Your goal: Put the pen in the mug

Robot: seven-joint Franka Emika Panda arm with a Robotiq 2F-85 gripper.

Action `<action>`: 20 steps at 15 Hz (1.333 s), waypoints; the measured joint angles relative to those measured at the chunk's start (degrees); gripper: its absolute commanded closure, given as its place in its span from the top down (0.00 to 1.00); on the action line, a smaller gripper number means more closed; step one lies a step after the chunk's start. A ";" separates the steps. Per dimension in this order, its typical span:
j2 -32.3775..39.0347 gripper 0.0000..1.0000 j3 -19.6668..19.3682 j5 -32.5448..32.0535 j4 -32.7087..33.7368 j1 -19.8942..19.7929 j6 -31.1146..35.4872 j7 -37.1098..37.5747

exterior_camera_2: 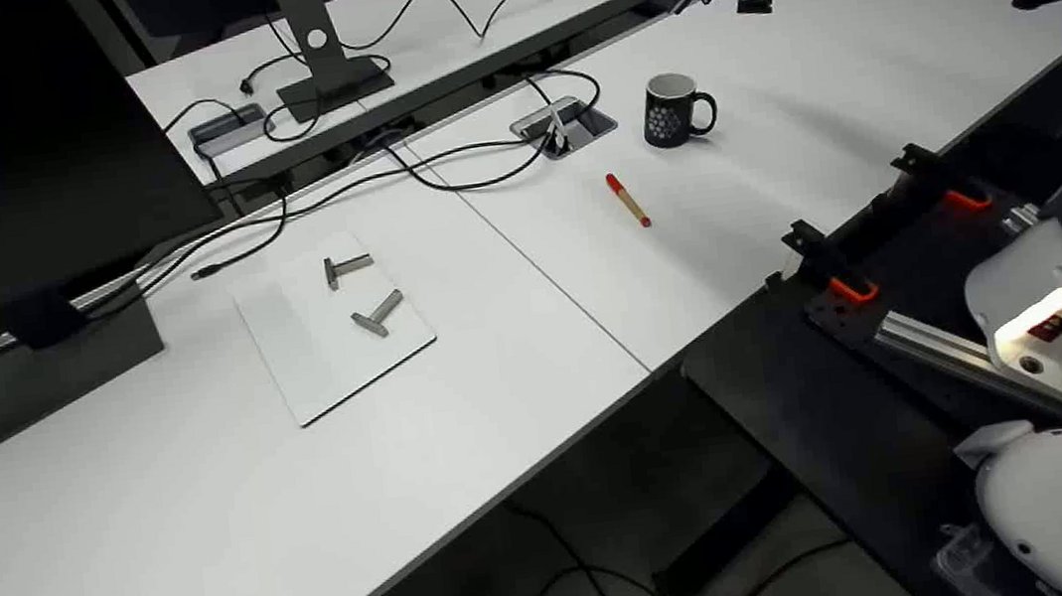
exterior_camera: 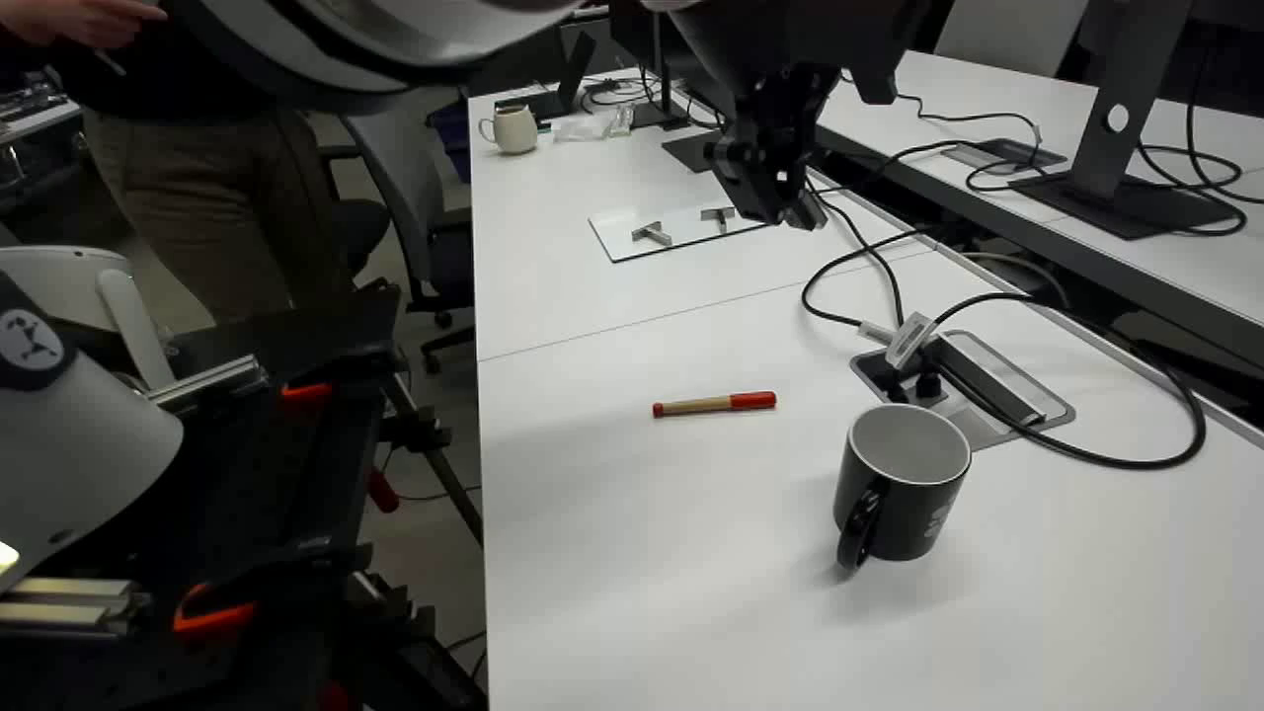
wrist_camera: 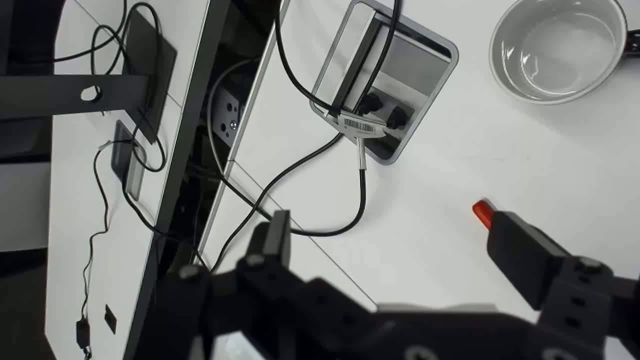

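the empty gripper [wrist_camera: 390, 240], spread wide, hangs above the table [exterior_camera: 612, 553], where the thin pen [exterior_camera: 714, 404] lies flat near the upright mug [exterior_camera: 907, 499], so closing too high or off-centre could miss the pen or send it rolling.

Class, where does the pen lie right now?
In an exterior view, the pen lies on the white table, left of the black mug, not touching it.
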 measured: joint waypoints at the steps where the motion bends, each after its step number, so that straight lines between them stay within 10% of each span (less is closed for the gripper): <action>1: 0.00 1.00 0.00 0.00 0.00 0.00 0.00 0.00; 10: 3.01 1.00 11.48 2.20 1.79 -9.10 0.07 4.13; 20: -5.21 1.00 6.56 11.54 1.74 -7.39 0.07 -4.45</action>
